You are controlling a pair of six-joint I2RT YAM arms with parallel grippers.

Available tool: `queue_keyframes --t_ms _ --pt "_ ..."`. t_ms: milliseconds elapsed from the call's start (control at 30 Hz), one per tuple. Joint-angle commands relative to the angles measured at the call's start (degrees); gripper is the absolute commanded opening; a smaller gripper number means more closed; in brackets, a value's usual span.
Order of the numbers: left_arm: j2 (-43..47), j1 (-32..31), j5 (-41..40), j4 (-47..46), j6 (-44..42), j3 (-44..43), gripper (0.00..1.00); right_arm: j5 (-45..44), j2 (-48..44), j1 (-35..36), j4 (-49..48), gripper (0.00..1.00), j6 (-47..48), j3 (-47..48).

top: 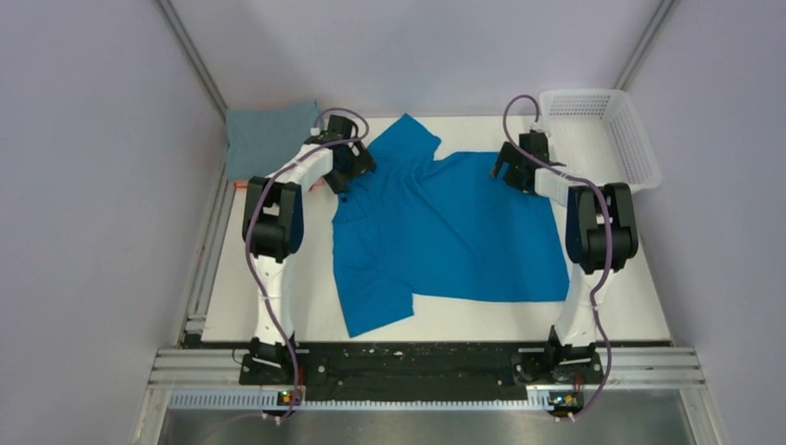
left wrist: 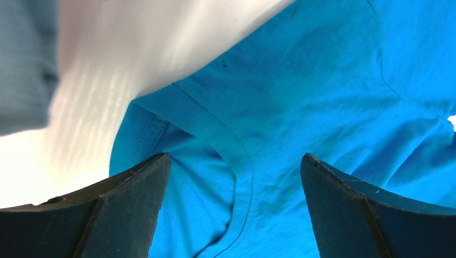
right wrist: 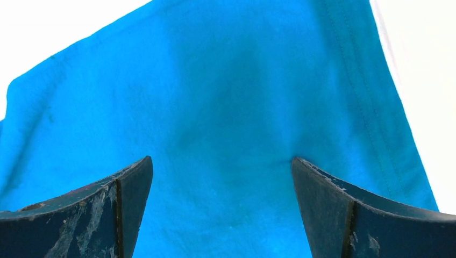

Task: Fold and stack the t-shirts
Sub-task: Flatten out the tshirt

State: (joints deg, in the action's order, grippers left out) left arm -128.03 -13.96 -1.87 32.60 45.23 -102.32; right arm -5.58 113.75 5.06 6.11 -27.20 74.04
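White worktop [top: 612,315] visible along near edge, blue t-shirt [top: 445,232] spread centrally, left pincer [left wrist: 235,161] and right pincer [right wrist: 221,161] apart over cloth

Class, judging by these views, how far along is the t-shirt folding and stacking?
Done: one grey-blue shirt lies folded at the far left corner. In hand: the left gripper and right gripper hover open over the far edge of the blue t-shirt, holding nothing. Left: that shirt lies rumpled and unfolded, not yet stacked.
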Motion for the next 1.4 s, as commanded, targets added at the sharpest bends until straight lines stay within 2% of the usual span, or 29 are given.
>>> queue_keyframes --t_ms 0,233,400,500,600,767,933,1033,1133,1267,1367 --pt "-2.2 2.75 -6.04 8.01 1.83 2.98 0.97 -6.63 1.51 -1.26 5.44 0.99 -1.28 0.87" --pt "3.32 3.23 -7.14 4.13 1.63 11.28 0.96 -6.58 0.86 -1.22 5.37 0.99 -0.72 0.24" --pt "3.5 3.23 -10.49 8.05 1.87 7.55 0.96 -8.54 1.0 -1.28 6.83 0.99 -0.63 1.36" --pt "4.98 3.23 -8.94 6.48 1.3 8.5 0.96 -6.44 -0.05 -1.27 5.56 0.99 -0.35 0.49" --pt "6.19 2.88 -5.44 6.29 -0.46 5.9 0.96 -1.58 -1.92 -1.09 4.59 0.99 2.74 1.44" --pt "10.59 -0.97 -3.33 5.98 -4.6 1.18 0.98 0.15 -8.06 0.95 5.05 0.99 7.2 3.4" --pt "18.51 -5.46 -6.0 7.75 -5.6 3.15 0.98 1.15 -16.29 3.44 6.62 0.99 8.92 0.2" --pt "24.55 -8.9 -8.66 9.84 -4.65 7.93 0.98 0.62 -22.5 6.01 8.56 0.99 8.84 -4.71" --pt "32.75 -13.73 -11.8 9.23 -2.66 19.35 0.98 -1.68 -31.43 8.52 8.67 0.99 6.58 -13.01" --pt "44.04 -23.88 -14.28 8.0 1.2 34.75 0.99 -3.88 -45.22 8.57 8.83 0.99 3.17 -26.02" --pt "48.36 -32.05 -14.86 11.25 5.05 42.06 0.99 -7.83 -54.18 8.47 9.33 0.99 1.32 -33.15"
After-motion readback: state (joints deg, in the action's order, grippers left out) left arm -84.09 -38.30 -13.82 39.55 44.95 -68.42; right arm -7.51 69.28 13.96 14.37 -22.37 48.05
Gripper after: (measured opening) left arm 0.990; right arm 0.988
